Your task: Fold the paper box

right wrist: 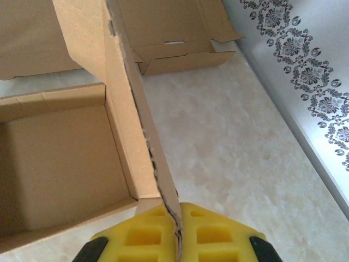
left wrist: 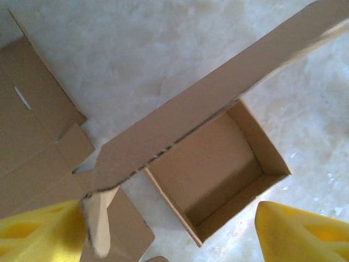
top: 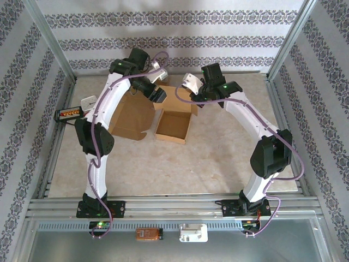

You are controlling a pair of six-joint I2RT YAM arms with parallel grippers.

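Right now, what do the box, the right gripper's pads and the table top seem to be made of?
Box: brown corrugated cardboard, matte; the raw flap edge shows a wavy inner layer. Pads: yellow, moulded with square pockets, probably soft plastic or rubber. Table top: cream marble pattern with faint sheen, possibly stone or a printed sheet.

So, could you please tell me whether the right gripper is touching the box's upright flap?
Touching. The right wrist view shows the flap with its edge pinched between the right gripper and its two yellow fingers, no gap visible.
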